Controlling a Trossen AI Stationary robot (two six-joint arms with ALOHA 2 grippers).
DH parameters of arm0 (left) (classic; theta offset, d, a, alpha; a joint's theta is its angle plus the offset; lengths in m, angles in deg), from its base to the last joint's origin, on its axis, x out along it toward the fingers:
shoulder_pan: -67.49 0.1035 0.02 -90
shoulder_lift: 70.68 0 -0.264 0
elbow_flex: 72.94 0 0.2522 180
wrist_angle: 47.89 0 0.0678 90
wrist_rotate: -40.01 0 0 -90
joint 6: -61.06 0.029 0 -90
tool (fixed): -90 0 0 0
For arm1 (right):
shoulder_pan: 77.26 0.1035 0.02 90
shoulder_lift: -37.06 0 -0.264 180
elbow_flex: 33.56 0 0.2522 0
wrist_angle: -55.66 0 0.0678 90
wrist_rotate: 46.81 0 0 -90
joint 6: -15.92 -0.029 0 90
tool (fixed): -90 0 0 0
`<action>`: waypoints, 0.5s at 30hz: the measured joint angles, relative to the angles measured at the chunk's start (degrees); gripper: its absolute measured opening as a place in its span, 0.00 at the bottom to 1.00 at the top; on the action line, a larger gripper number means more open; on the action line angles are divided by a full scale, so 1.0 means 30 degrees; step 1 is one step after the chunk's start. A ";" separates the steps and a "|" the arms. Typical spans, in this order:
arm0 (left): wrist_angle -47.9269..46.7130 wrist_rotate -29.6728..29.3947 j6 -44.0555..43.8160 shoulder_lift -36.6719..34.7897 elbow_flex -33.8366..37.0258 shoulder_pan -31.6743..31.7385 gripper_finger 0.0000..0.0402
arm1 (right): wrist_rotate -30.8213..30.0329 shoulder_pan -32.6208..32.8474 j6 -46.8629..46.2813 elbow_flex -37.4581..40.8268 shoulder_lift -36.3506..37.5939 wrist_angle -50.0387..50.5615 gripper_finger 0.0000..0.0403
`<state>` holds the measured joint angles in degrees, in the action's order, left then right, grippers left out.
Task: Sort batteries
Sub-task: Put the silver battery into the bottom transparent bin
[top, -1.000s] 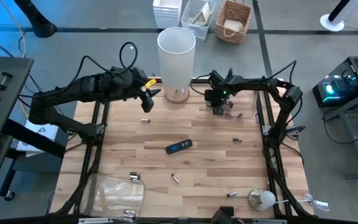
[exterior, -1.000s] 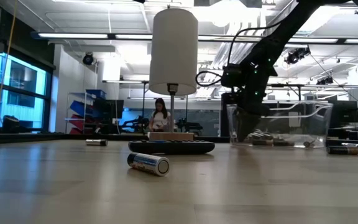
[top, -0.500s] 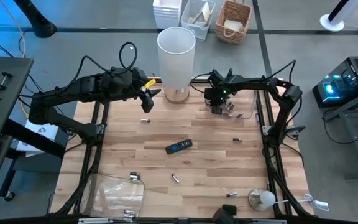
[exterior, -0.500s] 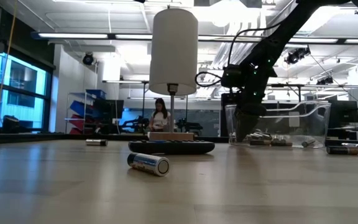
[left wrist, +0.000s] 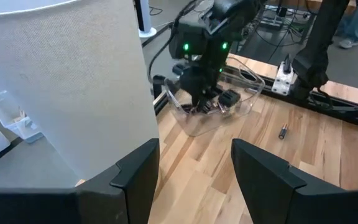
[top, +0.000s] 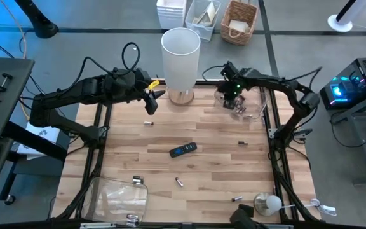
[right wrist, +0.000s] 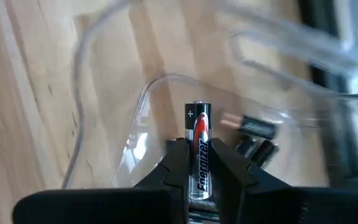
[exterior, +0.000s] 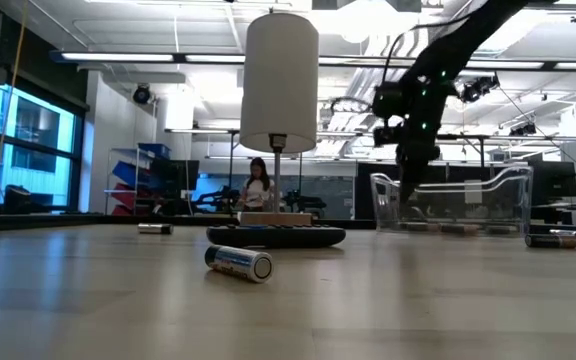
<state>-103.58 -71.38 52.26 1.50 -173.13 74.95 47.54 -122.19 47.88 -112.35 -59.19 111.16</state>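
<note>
My right gripper (top: 234,100) hangs inside the clear bin (top: 245,112) at the table's far right, shut on a silver-and-black battery (right wrist: 199,124). Several batteries (right wrist: 255,135) lie on the bin's floor beneath it. Loose batteries lie flat on the wood: one (top: 148,123) near the lamp, one (top: 241,143) at right, one (top: 179,182) near the middle, others toward the near edge (top: 236,198). My left gripper (top: 151,95) waits open at the far left, beside the lamp shade (left wrist: 61,81). My right gripper pinches the battery's lower body (right wrist: 197,163) between its two fingers (right wrist: 178,158). The battery lies along the fingers, its plus end (right wrist: 197,109) sticking out past the fingertips. It is lifted off the bin's floor, still below the clear bin's open top (exterior: 458,190), fingers pointing downward.
A white cylindrical lamp (top: 180,57) stands at the far edge between the arms. A flat black remote (top: 183,150) lies mid-table. A second clear bin (top: 119,197) sits at the near left corner, a small white bulb (top: 269,203) at the near right. Loose batteries lie on the wood between them.
My right gripper has risen from low by the table and moved toward the table's right and far edge, still inside the clear bin. The left arm has kept still.
</note>
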 joint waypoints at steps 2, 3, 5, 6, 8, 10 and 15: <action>0.0019 0.0000 -0.0001 0.0000 0.0000 0.0000 0.48 | 0.0069 -0.0243 0.0054 -0.0325 0.0523 0.0461 0.09; 0.0014 0.0004 0.0005 -0.0020 0.0000 0.0000 0.48 | 0.0032 -0.0355 0.0054 -0.0475 0.0755 0.0851 0.09; 0.0034 0.0051 0.0011 -0.0083 0.0000 0.0007 0.48 | -0.0265 -0.0625 0.0050 -0.0700 0.1329 0.1440 0.09; 0.0082 0.0061 0.0072 -0.0173 0.0000 0.0007 0.48 | -0.0297 -0.0773 -0.0005 -0.0819 0.1668 0.1486 0.09; 0.0226 0.0074 0.0464 -0.0410 0.0000 0.0007 0.48 | -0.0263 -0.0983 -0.0603 -0.1071 0.2502 0.1455 0.09; 0.0811 0.0081 0.0780 -0.0780 0.0000 0.0007 0.48 | 0.0574 -0.1082 -0.1952 -0.1154 0.3313 0.1327 0.08; 0.1778 -0.0088 0.0827 -0.1988 0.0000 0.0007 0.48 | 0.4796 0.0913 -0.6088 -0.1162 0.4803 -0.0784 0.08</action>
<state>-98.24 -71.65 54.74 -4.46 -173.13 74.98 61.93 -119.45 29.61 -115.83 -44.78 108.81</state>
